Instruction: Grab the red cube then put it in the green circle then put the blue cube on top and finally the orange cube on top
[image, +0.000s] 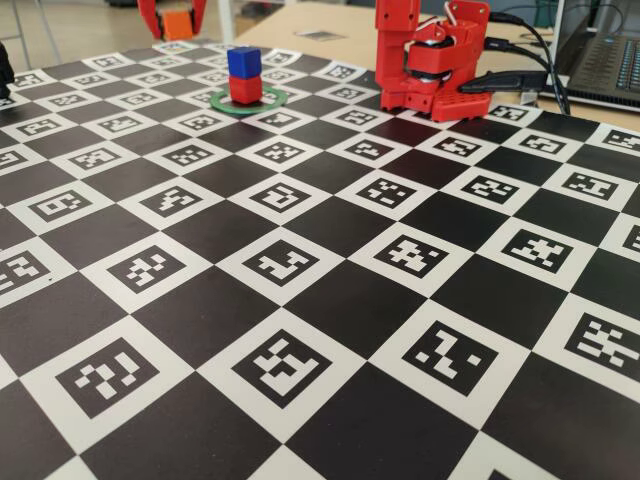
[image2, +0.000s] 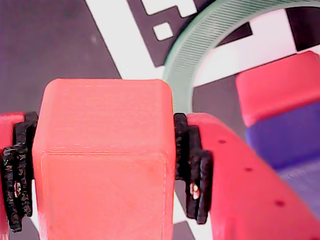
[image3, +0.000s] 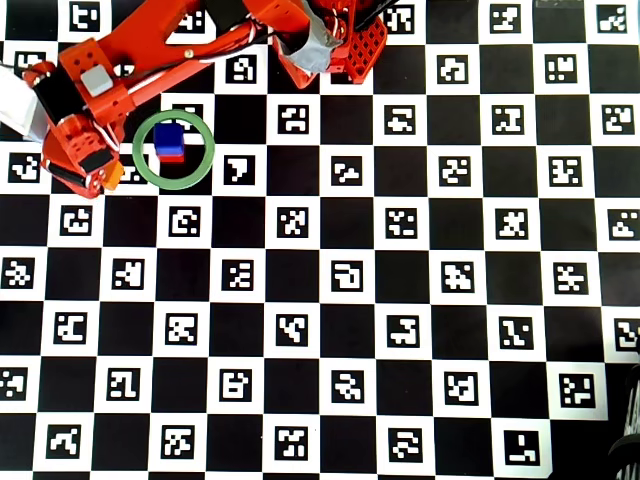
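Fixed view: checkerboard marker mat (image: 330, 330), black squares alternating with white coded tiles, covers the table; a bare wooden tabletop (image: 300, 25) and a laptop (image: 605, 55) lie beyond my arm base (image: 430, 60). My gripper (image: 178, 22) is at the far edge, clamped on the orange cube (image: 178, 24). Nearer the camera than it, the blue cube (image: 243, 62) sits on the red cube (image: 246, 88) inside the green circle (image: 270, 101).

Wrist view: both pads (image2: 192, 165) press the orange cube's sides; it fills the space between my jaws. Ahead and right of my gripper, the green ring arcs over the mat, the red-and-blue stack just past my right finger.

Overhead view: my gripper (image3: 108, 176) holds the orange cube just outside the ring's left rim; the stack stands inside, nothing between.
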